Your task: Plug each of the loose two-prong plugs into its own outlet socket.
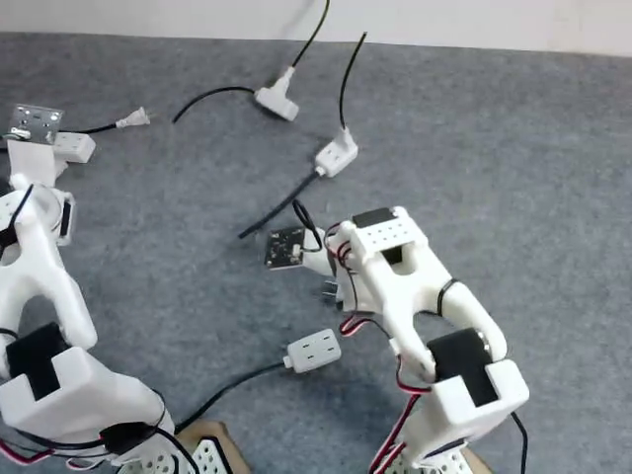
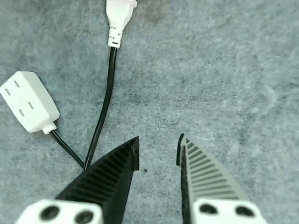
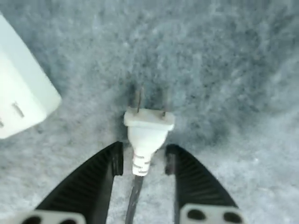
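**Clerk:** High view first. What lies on the bench (image 1: 533,148)?

**Inspector:** The front socket (image 1: 314,350) lies nearest the arms' bases, on its black cable. The right arm (image 1: 415,286) is bowed over the spot just beyond it. Farther beyond the front socket lies the middle socket (image 1: 336,155), and past that another socket. Well to the left of the front socket, toward the far side, lie the corner socket (image 1: 74,146) and the corner plug (image 1: 133,120). The left arm (image 1: 39,286) stands on that same side.

**Clerk:** Left wrist view?

**Inspector:** The left jaws stand wide apart over bare bench with nothing between them. Ahead of them lie the corner socket (image 2: 29,107) and the corner plug (image 2: 119,16), both well apart from the front socket.

**Clerk:** Right wrist view?

**Inspector:** The right jaws are part-way open, one on each side of the neck of a two-prong plug (image 3: 148,126), with a thin gap showing on either side. The plug lies flat on the bench just beside the front socket (image 3: 21,100). Its prongs point away from the jaws, and it is unplugged.
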Controlling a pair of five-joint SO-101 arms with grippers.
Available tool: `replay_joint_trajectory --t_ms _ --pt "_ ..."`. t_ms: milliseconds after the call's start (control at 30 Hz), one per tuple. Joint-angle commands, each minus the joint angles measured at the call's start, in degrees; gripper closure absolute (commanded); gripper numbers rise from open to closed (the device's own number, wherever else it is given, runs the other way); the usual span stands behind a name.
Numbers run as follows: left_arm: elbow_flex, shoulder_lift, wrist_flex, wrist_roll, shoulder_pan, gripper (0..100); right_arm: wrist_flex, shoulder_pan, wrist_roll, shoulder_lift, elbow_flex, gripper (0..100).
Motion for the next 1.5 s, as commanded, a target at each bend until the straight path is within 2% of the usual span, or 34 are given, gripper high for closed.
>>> replay_joint_trajectory --t_ms 0,200,633,1033,1267,1467 --pt "-0.2 -2.3 -1.1 -0.4 -0.5 85 1.9 -2.1 -1.1 -6.0 -0.4 80.4" --pt "-0.2 -2.3 -0.9 -0.4 -0.5 85 0.8 -2.9 -3.5 -4.6 -0.7 80.4" --pt "-0.5 -2.3 -1.1 -2.3 -2.9 85 1.1 -3.0 -3.6 -2.2 -0.3 80.4" --pt "-0.7 -2.3 -0.9 -2.3 -2.9 85 0.7 -0.2 -3.2 -2.2 2.6 80.7" --pt "-0.6 -2.4 -0.8 -2.4 -3.0 85 -2.5 -0.3 -3.5 -2.2 3.1 93.3" --pt "-0.4 -2.4 -0.8 -2.4 -3.0 85 -3.7 -0.5 -3.6 -2.2 4.0 99.3"
